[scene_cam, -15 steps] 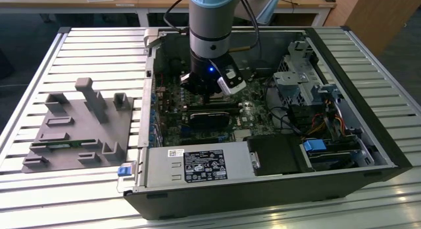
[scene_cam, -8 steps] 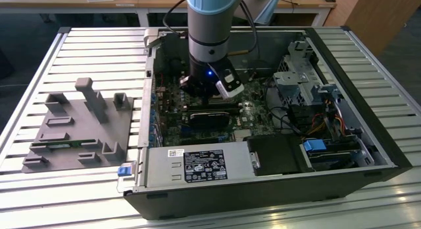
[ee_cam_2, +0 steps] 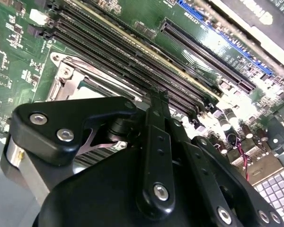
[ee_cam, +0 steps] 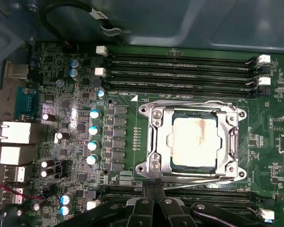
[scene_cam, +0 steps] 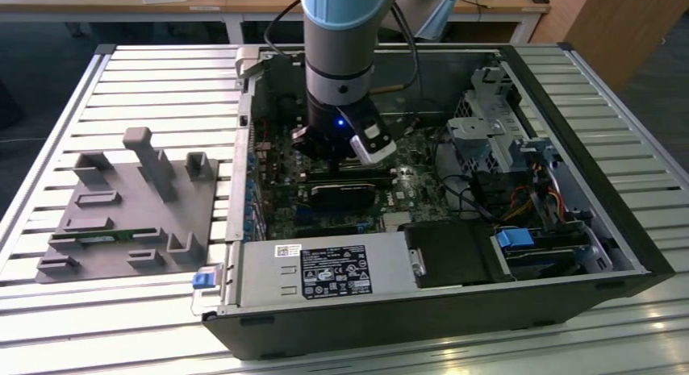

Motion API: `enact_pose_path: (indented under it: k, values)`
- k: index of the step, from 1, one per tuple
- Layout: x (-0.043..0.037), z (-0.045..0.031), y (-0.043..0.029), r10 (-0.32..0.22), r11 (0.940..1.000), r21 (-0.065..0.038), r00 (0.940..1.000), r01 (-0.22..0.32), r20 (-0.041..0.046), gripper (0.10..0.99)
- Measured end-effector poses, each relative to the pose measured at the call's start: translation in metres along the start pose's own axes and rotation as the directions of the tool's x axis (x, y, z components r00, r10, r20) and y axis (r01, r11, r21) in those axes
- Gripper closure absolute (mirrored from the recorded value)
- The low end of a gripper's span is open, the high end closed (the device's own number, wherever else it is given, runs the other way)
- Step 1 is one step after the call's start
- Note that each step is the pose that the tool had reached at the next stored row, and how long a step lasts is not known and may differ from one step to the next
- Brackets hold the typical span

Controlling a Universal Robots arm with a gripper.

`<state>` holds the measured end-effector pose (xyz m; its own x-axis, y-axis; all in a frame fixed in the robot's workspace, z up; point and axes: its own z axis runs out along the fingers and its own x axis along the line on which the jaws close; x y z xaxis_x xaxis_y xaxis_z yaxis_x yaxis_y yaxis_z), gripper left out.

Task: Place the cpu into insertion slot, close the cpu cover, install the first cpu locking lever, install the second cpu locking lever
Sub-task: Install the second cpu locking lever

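Slatted metal bench (scene_cam: 140, 77) carries an open computer case (scene_cam: 603, 254). Inside, the cpu (ee_cam: 195, 137) sits in its slot under the closed cover (ee_cam: 156, 137). The gripper (ee_cam: 154, 191), fingers together and empty, hovers beside the cover's edge; levers likely need slow, straight pressing.

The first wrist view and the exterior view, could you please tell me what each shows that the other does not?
First wrist view: the square silver-grey cpu under the silvery metal cpu cover, beside long black memory slots.

Exterior view: the grey printed fixture tray on the slatted metal table, the open black computer case.

Both: the green motherboard and the gripper.
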<state>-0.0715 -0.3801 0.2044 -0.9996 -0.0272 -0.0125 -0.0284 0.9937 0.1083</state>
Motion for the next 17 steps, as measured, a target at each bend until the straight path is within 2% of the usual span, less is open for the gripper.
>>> enact_pose_path:
  k: [4,11,17]
  values:
    - [0.0011,0.0,-0.0024,0.0,0.9999,-0.011,1.0,0.0,0.0004,0.98]
    - [0.0043,0.0037,-0.0028,0.0,0.9997,-0.023,1.0,0.0,0.0006,0.98]
    - [0.0048,0.0051,-0.0029,0.001,0.9989,-0.047,1.0,-0.001,0.0014,0.98]
